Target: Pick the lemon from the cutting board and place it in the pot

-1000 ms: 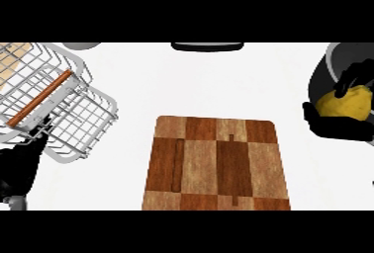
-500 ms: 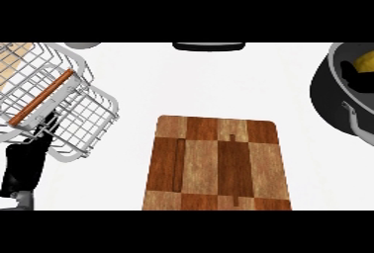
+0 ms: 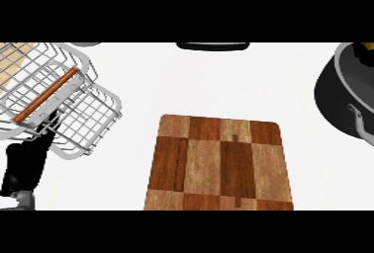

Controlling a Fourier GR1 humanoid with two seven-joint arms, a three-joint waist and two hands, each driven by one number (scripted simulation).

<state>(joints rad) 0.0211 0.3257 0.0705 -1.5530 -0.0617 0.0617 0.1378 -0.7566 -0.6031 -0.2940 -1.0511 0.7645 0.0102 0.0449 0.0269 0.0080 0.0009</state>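
The wooden cutting board (image 3: pixel 219 163) lies in the middle of the counter with nothing on it. At the right edge stands the dark pot (image 3: pixel 337 101), cut off by the frame, with a metal handle on its near rim. A sliver of the yellow lemon (image 3: pixel 366 46) shows over the pot at the top right corner. My left hand (image 3: pixel 25 165) rests at the lower left, fingers straight and pointing up, just below the wire basket and holding nothing. My right hand shows only in part, at the top right corner.
A white wire basket (image 3: pixel 87 113) with a wooden-handled tool (image 3: pixel 45 95) across it fills the upper left, close to my left hand. A dark object (image 3: pixel 212 46) sits at the far edge, top centre.
A second ago my right hand held the lemon over the pot. It has since moved to the top right corner, still holding the lemon over the pot. The left hand has barely moved.
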